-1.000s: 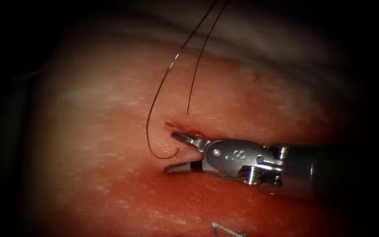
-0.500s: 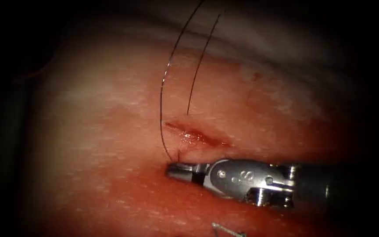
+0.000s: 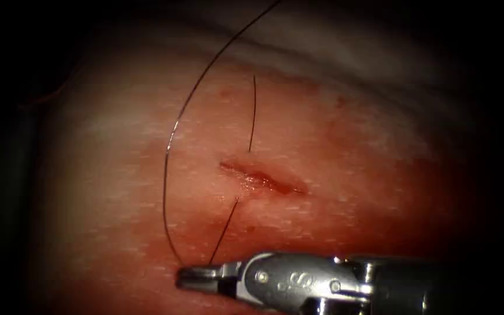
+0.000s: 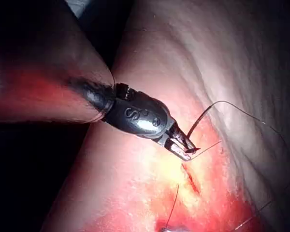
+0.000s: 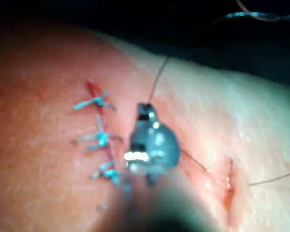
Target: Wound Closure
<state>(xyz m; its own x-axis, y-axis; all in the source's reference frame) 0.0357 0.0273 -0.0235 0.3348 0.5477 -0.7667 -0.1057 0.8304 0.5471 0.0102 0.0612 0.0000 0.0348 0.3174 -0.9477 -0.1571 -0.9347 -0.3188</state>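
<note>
two tools in play: left tool, out of the endoscope view; right tool (image 3: 191, 277), bottom centre of the endoscope view, jaws pinched on the thread (image 3: 170, 146). thread runs from its tip up into the tissue (image 3: 118, 175) just below the cut (image 3: 262, 178) at centre frame. needle can't be made out.

You've got the tissue (image 3: 118, 175) as the carrier: the cut (image 3: 262, 178) mid-surface with red fluid (image 3: 275, 185) in it, thread (image 3: 173, 137) arcing left of the cut.
</note>
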